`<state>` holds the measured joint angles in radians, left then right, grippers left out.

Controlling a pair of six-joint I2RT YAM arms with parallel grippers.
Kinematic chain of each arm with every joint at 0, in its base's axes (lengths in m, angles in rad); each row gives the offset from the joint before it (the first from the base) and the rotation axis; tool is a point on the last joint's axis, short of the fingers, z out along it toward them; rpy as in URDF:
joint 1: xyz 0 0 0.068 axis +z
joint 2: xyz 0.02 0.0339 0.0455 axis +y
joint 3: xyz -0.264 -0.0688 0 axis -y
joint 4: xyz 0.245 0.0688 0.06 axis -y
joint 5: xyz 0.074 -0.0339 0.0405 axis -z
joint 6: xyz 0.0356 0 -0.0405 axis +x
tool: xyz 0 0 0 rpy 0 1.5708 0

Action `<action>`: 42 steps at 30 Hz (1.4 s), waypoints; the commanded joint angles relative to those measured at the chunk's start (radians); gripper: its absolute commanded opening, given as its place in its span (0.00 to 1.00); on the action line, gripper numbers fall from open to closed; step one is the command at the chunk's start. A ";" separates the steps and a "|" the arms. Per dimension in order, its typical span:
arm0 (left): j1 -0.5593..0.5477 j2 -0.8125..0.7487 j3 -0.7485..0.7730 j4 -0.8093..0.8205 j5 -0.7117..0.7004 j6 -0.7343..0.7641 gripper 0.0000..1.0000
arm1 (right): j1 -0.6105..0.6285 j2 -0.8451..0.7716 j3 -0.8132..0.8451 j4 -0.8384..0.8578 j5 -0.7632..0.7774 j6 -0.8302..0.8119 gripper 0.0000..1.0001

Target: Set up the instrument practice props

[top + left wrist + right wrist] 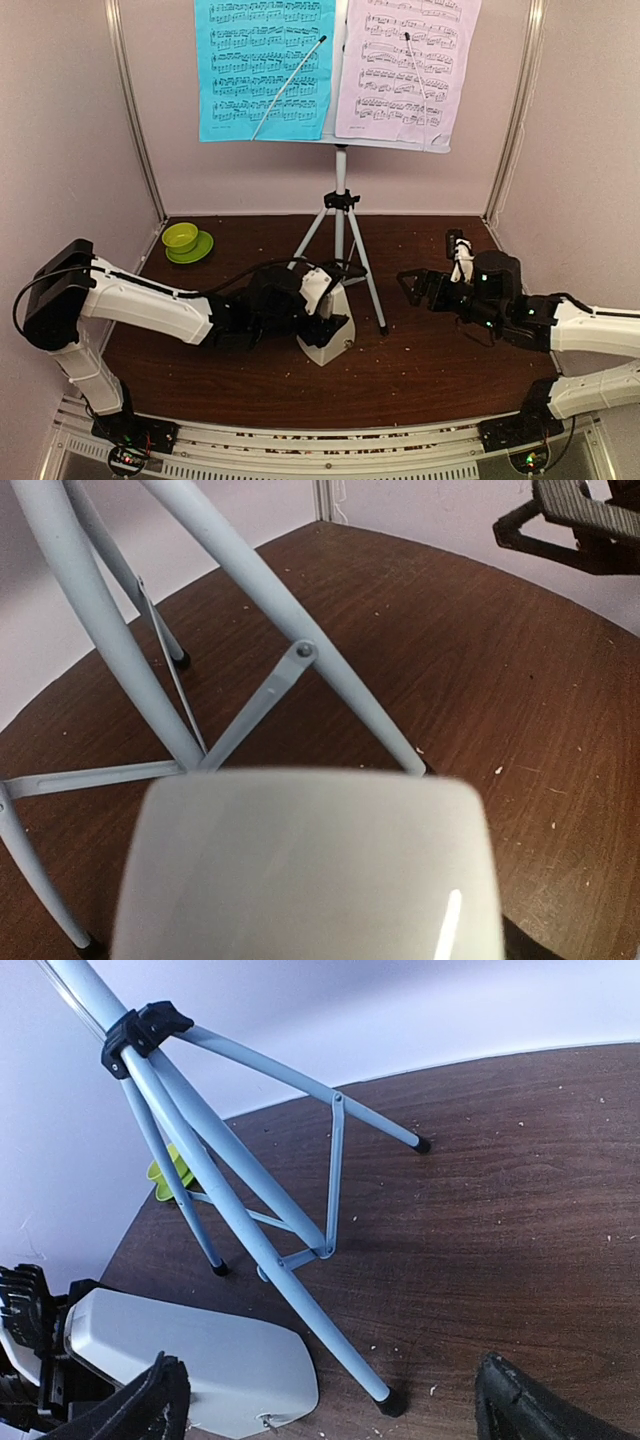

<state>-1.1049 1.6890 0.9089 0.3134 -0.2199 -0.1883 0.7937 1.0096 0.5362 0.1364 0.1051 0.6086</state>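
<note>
The task looks mostly done. The music stand [340, 185] is upright at the back of the worktop [440, 370], with its tripod legs spread. The cyan page [265, 70] and the lilac page [405, 65] sit side by side on its desk, each under a thin retaining arm. What seems left is the metronome [330, 335], just in front of the stand's feet. It is a smooth cream pyramid, standing upright, and its front looks closed, so I judge the cover is not yet removed. The left gripper [300, 305] is against the metronome's narrow end; I cannot tell if it pinches it. The right gripper [408, 287], to the right of the stand, is spread wide and holds nothing.
</note>
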 commanded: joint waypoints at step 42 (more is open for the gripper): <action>0.083 -0.206 -0.081 0.093 0.168 0.002 0.58 | 0.037 0.480 0.509 -0.103 -0.544 0.105 0.80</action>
<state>-1.0317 1.4727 0.7952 0.3443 -0.0566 -0.1738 0.8246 1.4593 1.0130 0.0132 -0.4343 0.6865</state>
